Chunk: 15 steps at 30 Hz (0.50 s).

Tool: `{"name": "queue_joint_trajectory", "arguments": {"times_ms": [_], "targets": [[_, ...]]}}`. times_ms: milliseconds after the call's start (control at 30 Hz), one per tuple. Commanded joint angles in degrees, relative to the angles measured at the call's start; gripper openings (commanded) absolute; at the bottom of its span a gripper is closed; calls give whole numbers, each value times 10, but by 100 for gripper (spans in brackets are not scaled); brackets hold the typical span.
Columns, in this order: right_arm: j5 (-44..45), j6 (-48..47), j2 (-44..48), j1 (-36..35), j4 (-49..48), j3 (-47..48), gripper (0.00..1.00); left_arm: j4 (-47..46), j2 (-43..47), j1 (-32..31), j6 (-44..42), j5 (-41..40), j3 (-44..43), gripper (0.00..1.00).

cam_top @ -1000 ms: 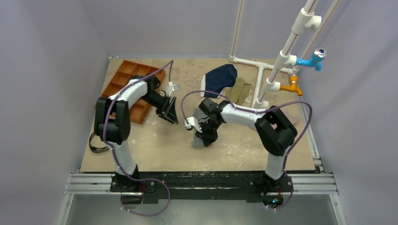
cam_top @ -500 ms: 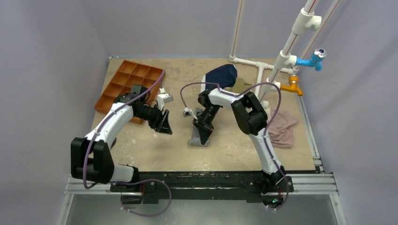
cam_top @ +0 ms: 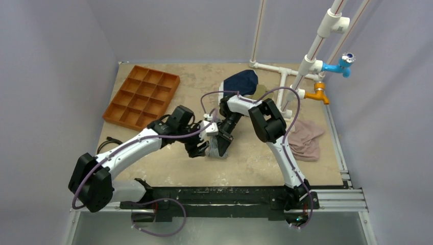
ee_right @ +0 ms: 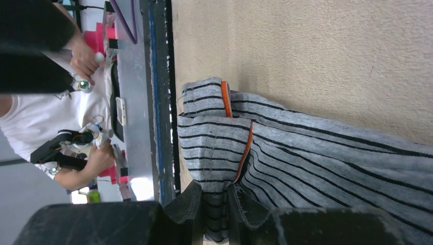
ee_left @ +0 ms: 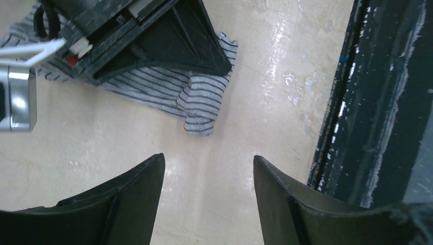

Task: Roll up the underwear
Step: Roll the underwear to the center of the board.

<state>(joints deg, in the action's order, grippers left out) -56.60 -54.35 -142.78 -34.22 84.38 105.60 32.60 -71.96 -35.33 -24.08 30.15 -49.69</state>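
Note:
The underwear [cam_top: 216, 148] is a grey garment with fine dark stripes, lying bunched near the table's middle. My right gripper [cam_top: 223, 138] is over it and shut on a fold of it. In the right wrist view the fingers pinch striped cloth [ee_right: 306, 158] beside an orange seam, the gripper [ee_right: 214, 199] low at the frame's bottom. My left gripper [cam_top: 199, 149] is open and empty just left of the underwear. In the left wrist view its jaws [ee_left: 209, 168] stand wide apart over bare table, with the underwear's corner [ee_left: 201, 102] just ahead under the right gripper's body.
An orange compartment tray [cam_top: 140, 97] sits at the back left. A navy garment [cam_top: 241, 82] and an olive-tan one [cam_top: 260, 92] lie at the back by the white pipe stand [cam_top: 283, 87]. A pinkish cloth [cam_top: 306, 139] lies right. The table's black front rail [ee_left: 367, 102] is close.
My left arm has swung from beside the orange tray down and right to the underwear's left edge. My right gripper has stayed on the underwear, which shifted only slightly.

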Motion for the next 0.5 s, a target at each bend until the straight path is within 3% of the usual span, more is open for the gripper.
{"name": "queue_joint_trajectory", "arguments": {"times_ms": [0,267,467], "targets": [[91,-35,-30,0,-65,0,15,-98,-43,-54,-25,-67,-14,64],[95,-37,-27,0,-65,-3,14,-163,-114,-112,-38,-135,-16,65],[96,-37,-25,0,-67,-6,14,-164,-165,-125,-34,-137,-36,64]]}}
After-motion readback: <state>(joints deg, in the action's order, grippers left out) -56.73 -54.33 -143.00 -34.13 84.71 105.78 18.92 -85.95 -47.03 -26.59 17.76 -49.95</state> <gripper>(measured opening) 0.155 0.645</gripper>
